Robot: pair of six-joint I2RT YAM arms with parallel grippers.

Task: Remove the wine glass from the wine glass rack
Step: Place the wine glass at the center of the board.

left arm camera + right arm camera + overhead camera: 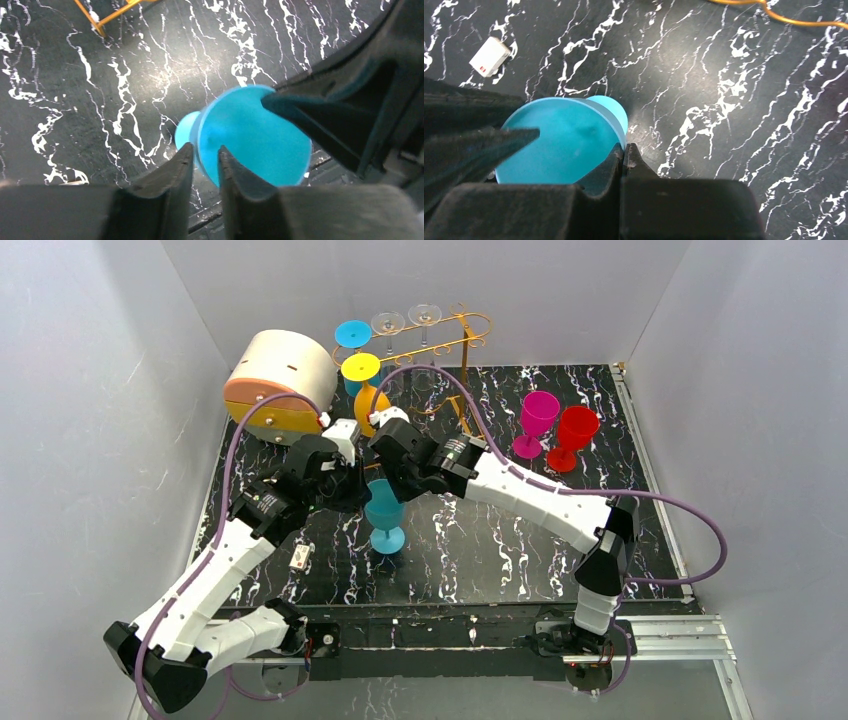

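A round cream-and-orange drawer box point(280, 375) sits at the far left of the black, white-veined worktop point(480, 550). A magenta goblet point(537, 415) and a red goblet point(575, 430) stand upright side by side at the far right. A small white block point(299, 558) lies near the front left edge.

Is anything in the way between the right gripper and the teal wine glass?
Nothing visible: the right gripper is pinched on the teal wine glass at its rim, and the left gripper straddles the rim too.
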